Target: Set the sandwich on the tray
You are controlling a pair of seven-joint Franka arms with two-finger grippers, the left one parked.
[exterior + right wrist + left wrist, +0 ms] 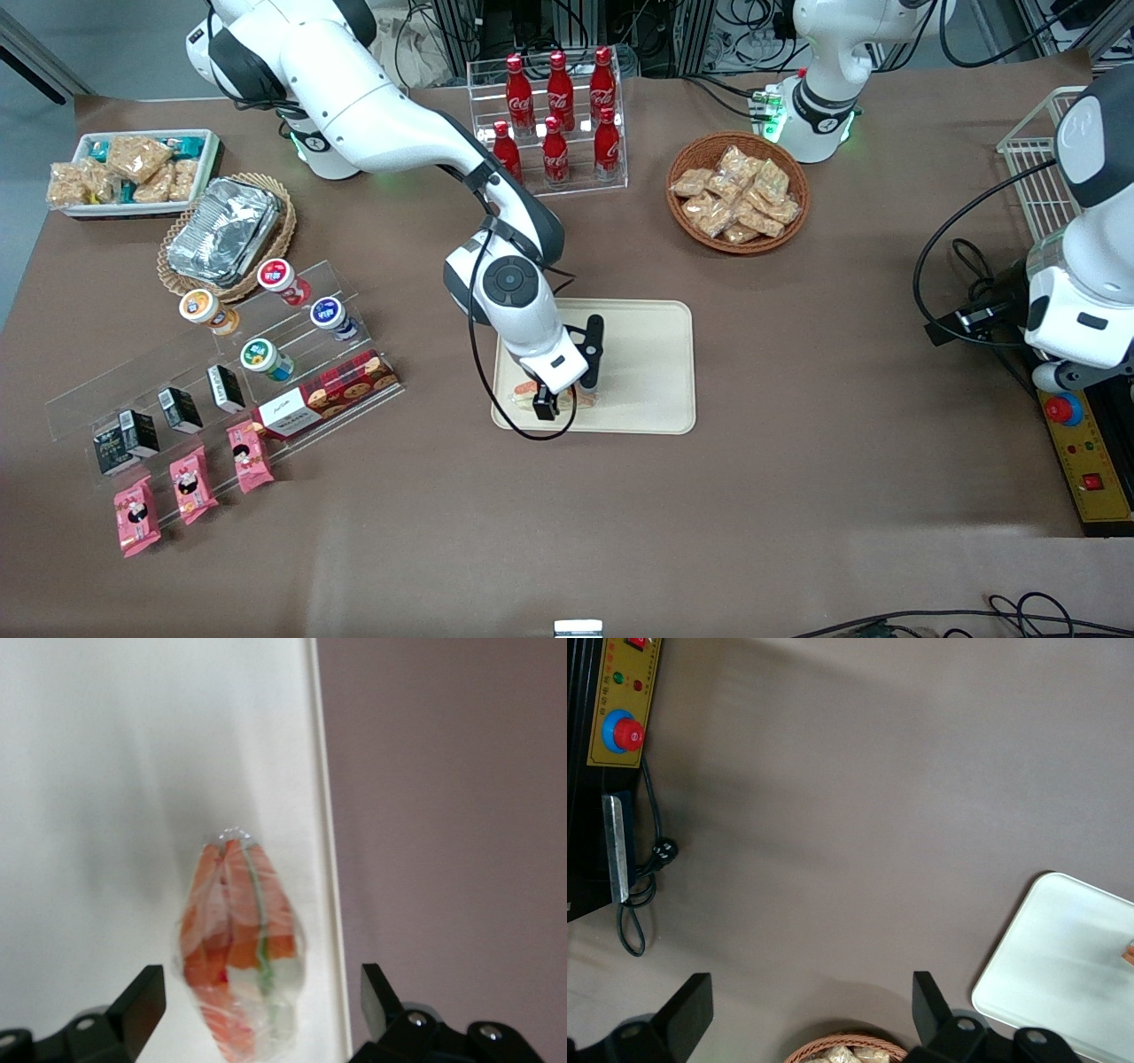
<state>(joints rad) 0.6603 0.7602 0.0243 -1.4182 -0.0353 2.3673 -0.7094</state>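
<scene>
Brown table cover everywhere, snacks and cola bottles (556, 115) all around, and we're parked over the tray (656, 372) in the middle. Our gripper (560, 400) hangs just above the sandwich (237, 948), fingers (142, 1005) spread wide with the wedge sitting loose below them, nothing pinched. The sandwich looks to be lying on the tray, but right beside the rim on the working arm's end. That's the worry: the wrap is slippery and puffy, so if a finger clips it, we'd guess it could slide over that low rim onto the table.
</scene>
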